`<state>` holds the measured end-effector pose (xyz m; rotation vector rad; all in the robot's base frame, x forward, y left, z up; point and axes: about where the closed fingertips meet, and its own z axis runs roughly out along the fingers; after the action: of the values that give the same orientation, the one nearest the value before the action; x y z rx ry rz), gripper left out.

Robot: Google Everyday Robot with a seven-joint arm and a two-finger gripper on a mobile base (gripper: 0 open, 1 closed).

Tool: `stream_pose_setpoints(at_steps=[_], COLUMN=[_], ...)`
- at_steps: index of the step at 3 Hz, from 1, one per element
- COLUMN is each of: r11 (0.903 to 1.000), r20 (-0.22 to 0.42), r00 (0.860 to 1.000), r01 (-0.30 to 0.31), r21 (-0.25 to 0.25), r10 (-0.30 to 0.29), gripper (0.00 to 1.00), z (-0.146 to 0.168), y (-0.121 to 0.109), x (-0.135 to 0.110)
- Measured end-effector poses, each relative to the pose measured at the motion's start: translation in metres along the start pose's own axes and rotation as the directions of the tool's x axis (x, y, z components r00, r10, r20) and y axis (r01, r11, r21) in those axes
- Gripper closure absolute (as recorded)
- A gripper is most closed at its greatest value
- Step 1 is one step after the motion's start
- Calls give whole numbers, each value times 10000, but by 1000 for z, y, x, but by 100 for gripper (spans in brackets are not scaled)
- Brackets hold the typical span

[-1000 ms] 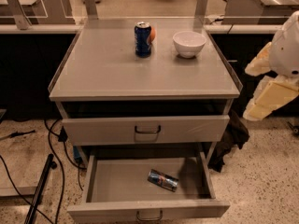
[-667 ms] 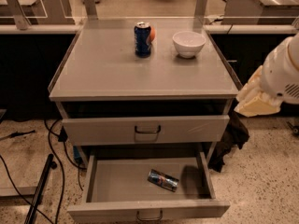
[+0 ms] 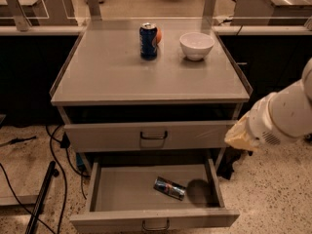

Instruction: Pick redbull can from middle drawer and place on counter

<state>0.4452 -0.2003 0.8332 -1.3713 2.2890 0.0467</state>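
Observation:
The redbull can (image 3: 169, 187) lies on its side on the floor of the open middle drawer (image 3: 156, 219), right of centre. The drawer is pulled out at the bottom of the cabinet. The counter (image 3: 122, 77) is the grey top above. My gripper (image 3: 240, 134) shows only as a cream-coloured end of the white arm (image 3: 285, 116). It hangs by the cabinet's right side, level with the upper drawer front, above and to the right of the can and apart from it.
A wider dark-blue soda can (image 3: 148, 41) stands at the back of the counter with an orange object (image 3: 158, 34) behind it. A white bowl (image 3: 196, 45) sits to its right. The upper drawer (image 3: 153, 135) is closed. Cables (image 3: 53, 155) lie on the floor at left.
My arm has moved left and downward, from out at the right to close beside the cabinet's right edge. The can, bowl and drawers have not moved.

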Motion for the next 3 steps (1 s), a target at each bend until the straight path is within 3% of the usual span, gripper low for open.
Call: stream_pose_setpoints(at_steps=[1, 2, 3], r11=[9967, 9967, 9960], r20=[246, 246, 152], r00=[9987, 9987, 9982], r01=[-419, -419, -569], r21=[-702, -702, -682], r10=[437, 437, 580], gripper=[100, 100, 100], z=[66, 66, 93], y=[32, 32, 36], x=[12, 12, 31])
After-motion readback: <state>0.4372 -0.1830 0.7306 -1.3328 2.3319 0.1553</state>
